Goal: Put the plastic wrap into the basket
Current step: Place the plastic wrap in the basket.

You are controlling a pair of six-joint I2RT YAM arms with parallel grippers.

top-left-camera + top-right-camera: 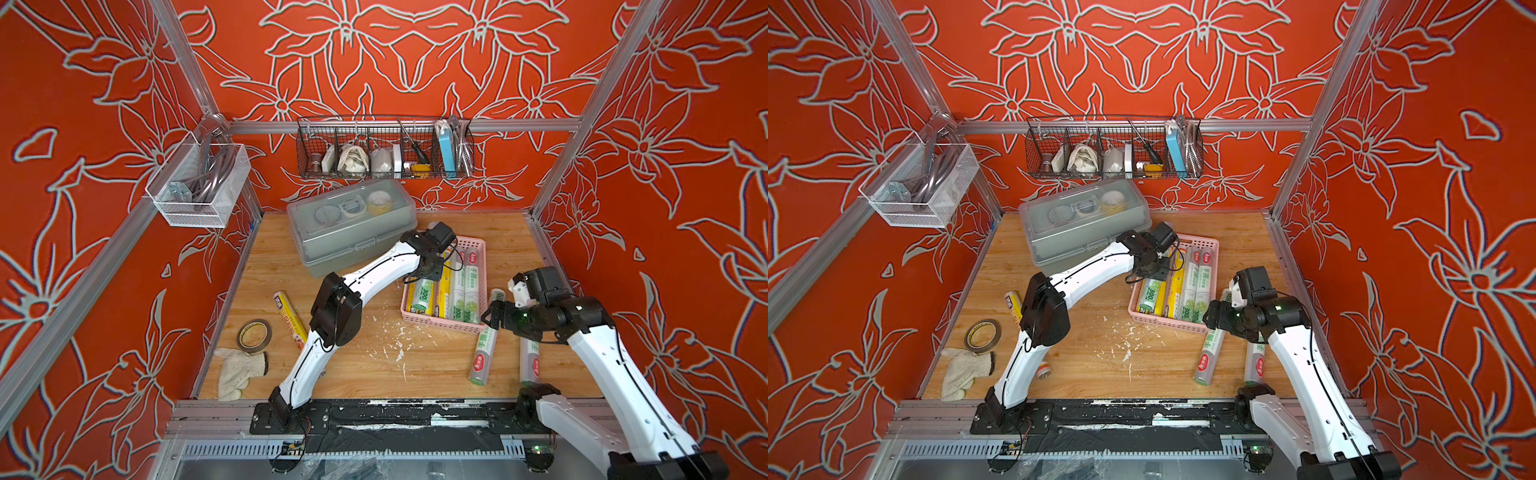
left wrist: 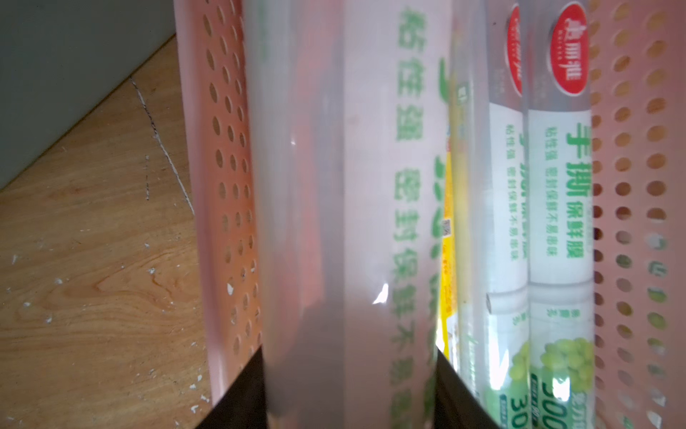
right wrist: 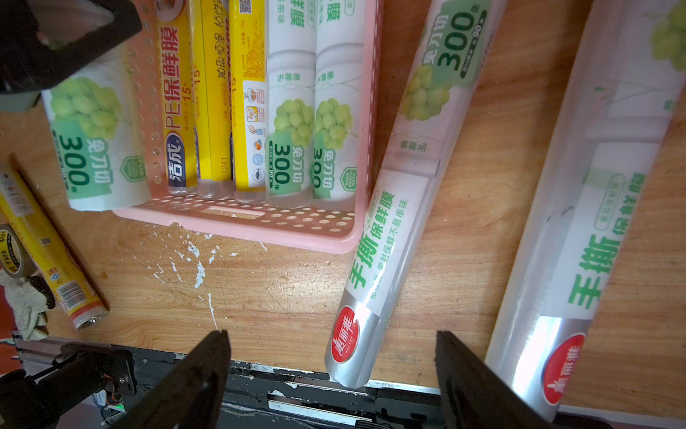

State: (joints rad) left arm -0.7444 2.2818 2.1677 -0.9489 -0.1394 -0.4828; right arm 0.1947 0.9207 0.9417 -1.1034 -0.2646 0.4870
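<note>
The pink basket [image 1: 436, 323] [image 1: 1167, 323] [image 3: 241, 219] holds several plastic wrap rolls [image 1: 461, 291] [image 3: 297, 111], white-green and yellow. My left gripper [image 1: 428, 273] [image 2: 349, 390] is shut on another white-green roll [image 1: 422, 296] [image 2: 334, 185] [image 3: 96, 130] along the basket's left side. That roll's near end stops short of the basket's front wall. My right gripper [image 1: 493, 316] [image 3: 334, 371] hangs open over the table right of the basket, above one white-green roll [image 1: 484, 353] [image 3: 389, 223]. A second one [image 1: 530, 361] [image 3: 575, 223] lies beside it. A yellow roll [image 1: 289, 316] lies far left.
A grey lidded box [image 1: 353, 224] stands behind the left arm. A brown tape ring [image 1: 253, 334] and a white glove [image 1: 239, 372] lie at the front left. On the walls hang a black wire basket [image 1: 384, 149] and a white mesh basket [image 1: 199, 187].
</note>
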